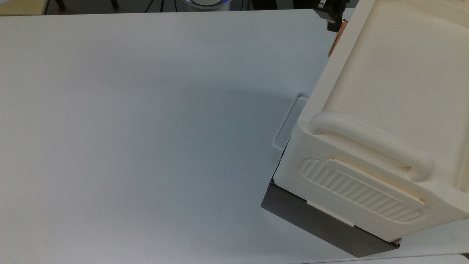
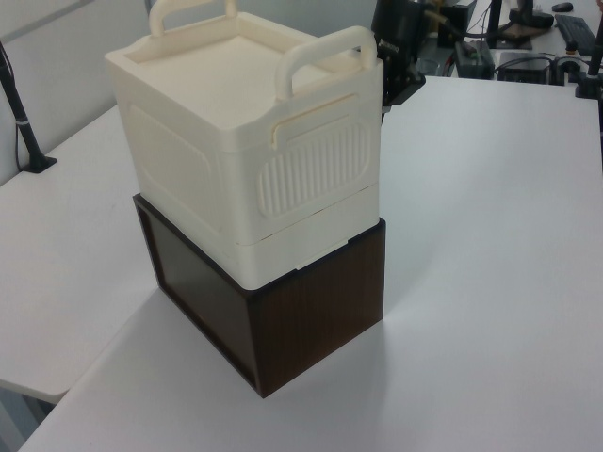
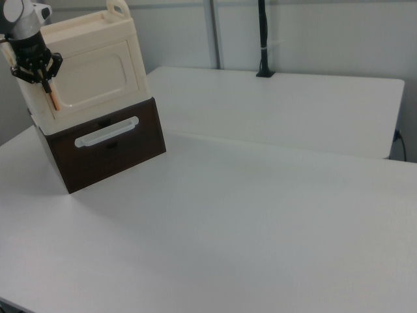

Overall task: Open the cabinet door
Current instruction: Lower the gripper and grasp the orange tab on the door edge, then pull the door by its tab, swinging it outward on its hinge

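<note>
The cabinet door (image 3: 91,75) is the cream panel with a recessed inset, lying flush with the cream cabinet (image 2: 236,141). Its copper bar handle (image 3: 52,96) stands near the right view's left edge of the door. In the top view the handle (image 1: 336,38) runs along the cabinet's upper left corner. My black gripper (image 3: 40,77) is closed at the handle's upper end, one finger on each side of the bar. The top view has the gripper (image 1: 336,22) right against the handle's top. In the left view the gripper (image 2: 394,87) is behind the cabinet's far corner.
The cabinet sits on a dark brown drawer base (image 2: 311,320) with a pale drawer pull (image 3: 106,132). A ribbed cream side panel (image 1: 361,190) and a thick rounded carry handle (image 1: 370,143) face the top view's bottom. The white table (image 1: 146,128) stretches wide to the top view's left.
</note>
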Action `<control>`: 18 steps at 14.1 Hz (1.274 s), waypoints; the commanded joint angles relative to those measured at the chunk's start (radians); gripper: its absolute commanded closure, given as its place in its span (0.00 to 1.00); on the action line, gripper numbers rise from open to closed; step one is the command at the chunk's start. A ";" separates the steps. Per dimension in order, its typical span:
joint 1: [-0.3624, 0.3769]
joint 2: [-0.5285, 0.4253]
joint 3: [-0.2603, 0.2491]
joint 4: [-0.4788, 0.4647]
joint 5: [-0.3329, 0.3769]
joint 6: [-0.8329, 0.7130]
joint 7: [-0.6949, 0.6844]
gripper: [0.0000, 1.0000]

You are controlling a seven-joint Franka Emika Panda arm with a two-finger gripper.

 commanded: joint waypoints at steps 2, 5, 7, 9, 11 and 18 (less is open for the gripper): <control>-0.006 0.004 -0.004 0.008 0.039 -0.007 -0.025 0.73; -0.013 0.005 -0.005 0.008 0.038 -0.005 -0.027 0.62; -0.012 0.013 -0.002 0.008 0.035 0.010 -0.027 0.62; -0.010 0.013 -0.002 0.008 0.035 0.044 -0.028 0.64; -0.004 0.016 0.000 0.006 0.032 0.077 -0.034 0.74; -0.009 0.019 0.001 0.005 0.035 0.064 -0.053 0.86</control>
